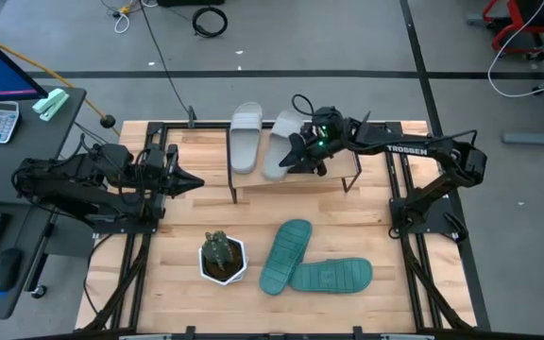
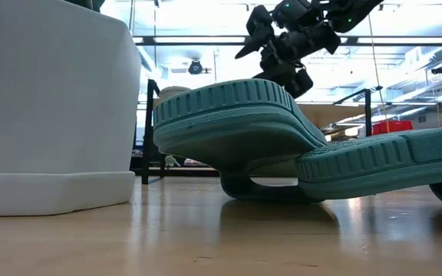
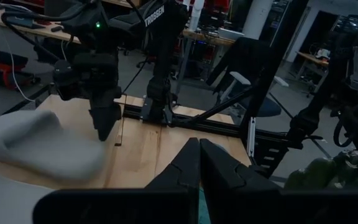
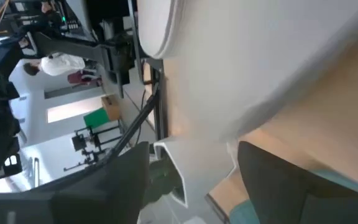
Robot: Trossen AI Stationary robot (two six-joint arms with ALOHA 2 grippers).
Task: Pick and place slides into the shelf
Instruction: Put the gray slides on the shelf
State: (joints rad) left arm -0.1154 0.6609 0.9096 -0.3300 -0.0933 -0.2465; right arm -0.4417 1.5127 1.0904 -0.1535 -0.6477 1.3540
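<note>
1. I see both light grey slides on the shelf (image 1: 338, 179): the first grey slide (image 1: 246, 138) lies flat at the shelf's left end, and the second grey slide (image 1: 281, 144) lies just beside it on the right, touching or nearly touching it.
2. The right end effector (image 1: 299, 154) sits directly over the right edge of that second grey slide; in the right wrist view the pale slide (image 4: 241, 81) fills the frame with my two dark fingers (image 4: 278, 180) spread to either side of it, so I read the jaws as spread rather than pinching.
3. In the low view the right end effector (image 2: 271, 46) hangs above the level of the shelf top.
4. The two teal slides are on the worktop (image 1: 178, 198) in front of the shelf: one teal slide (image 1: 284, 255) lies angled, and the other teal slide (image 1: 332, 276) lies crosswise, its end touching or overlapping the first.
5. The low view confirms one teal slide (image 2: 229, 126) resting partly on top of the other (image 2: 390, 165).
6. The potted plant (image 1: 222, 257) in its white pot stands just left of the teal pair.
7. The left end effector (image 1: 189, 181) waits at the worktop's left side, clear of the shelf, fingers (image 3: 219, 171) pressed together with nothing between them.
</note>
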